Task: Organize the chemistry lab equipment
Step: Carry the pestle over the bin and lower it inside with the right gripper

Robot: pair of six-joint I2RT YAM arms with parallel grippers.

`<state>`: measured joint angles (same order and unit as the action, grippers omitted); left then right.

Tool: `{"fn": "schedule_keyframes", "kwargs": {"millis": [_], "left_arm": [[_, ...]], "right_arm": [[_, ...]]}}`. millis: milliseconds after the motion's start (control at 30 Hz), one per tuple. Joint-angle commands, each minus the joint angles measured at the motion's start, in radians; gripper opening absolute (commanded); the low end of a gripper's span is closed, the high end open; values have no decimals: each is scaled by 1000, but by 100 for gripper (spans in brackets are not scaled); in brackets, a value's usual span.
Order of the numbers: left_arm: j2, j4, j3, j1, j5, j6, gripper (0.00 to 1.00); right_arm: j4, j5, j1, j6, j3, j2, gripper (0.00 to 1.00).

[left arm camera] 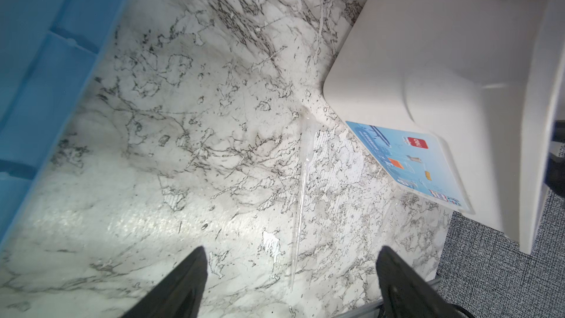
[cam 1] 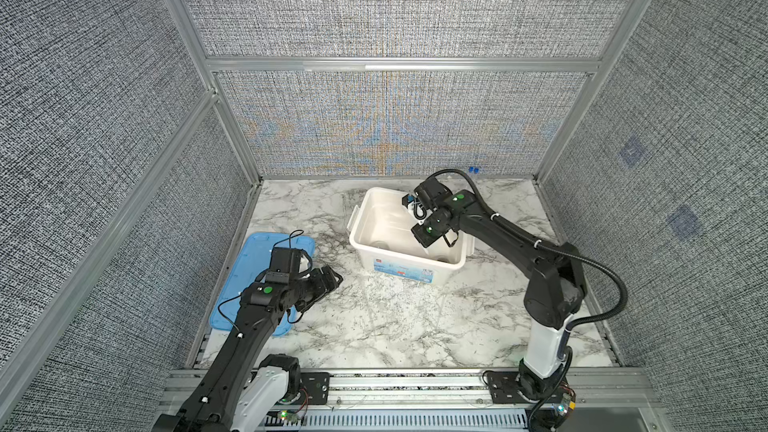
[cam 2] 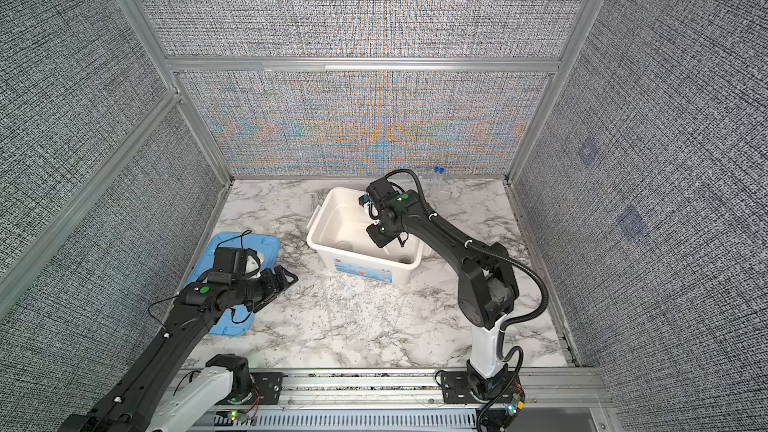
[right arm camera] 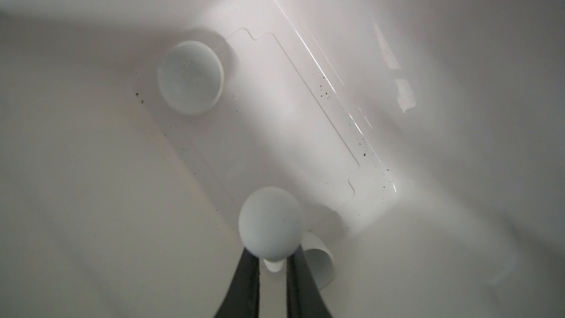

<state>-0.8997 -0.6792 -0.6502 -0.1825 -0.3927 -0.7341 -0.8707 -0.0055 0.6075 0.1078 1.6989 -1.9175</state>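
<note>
On our left, the light-blue lid (cam 1: 241, 263) lies flat on the marble table (cam 1: 386, 326). Our left gripper (left arm camera: 292, 250) hangs over the table with its jaws spread wide and nothing in them, a thin clear rod (left arm camera: 302, 185) lying below. Our right gripper (right arm camera: 273, 258) is down inside the white tub (cam 1: 405, 261), jaws pinching the pestle (right arm camera: 269, 221). The mortar bowl (right arm camera: 319, 266) and small dish (right arm camera: 191, 78) are in there too. 2 blue-capped tubes (cam 2: 437, 182) sit by the back wall.

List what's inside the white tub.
In the tub: a dish, a pestle held by the right claw, and a bowl partly hidden behind that claw. In both top views the arm covers part of the floor.
</note>
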Motion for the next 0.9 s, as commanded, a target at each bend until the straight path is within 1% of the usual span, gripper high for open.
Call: {"fn": "schedule_keyframes", "kwargs": {"millis": [0, 233, 667, 867], "left_arm": [[4, 9, 0, 1, -8, 2, 88], [27, -1, 11, 1, -8, -4, 88], [66, -15, 29, 2, -18, -13, 88], [77, -11, 43, 2, -31, -22, 88]], "right_arm": [[-18, 9, 0, 24, 20, -45, 11], [-31, 17, 0, 35, 73, -162, 11], [-64, 28, 1, 38, 151, -303, 12], [-74, 40, 1, 23, 165, -270, 29]]}}
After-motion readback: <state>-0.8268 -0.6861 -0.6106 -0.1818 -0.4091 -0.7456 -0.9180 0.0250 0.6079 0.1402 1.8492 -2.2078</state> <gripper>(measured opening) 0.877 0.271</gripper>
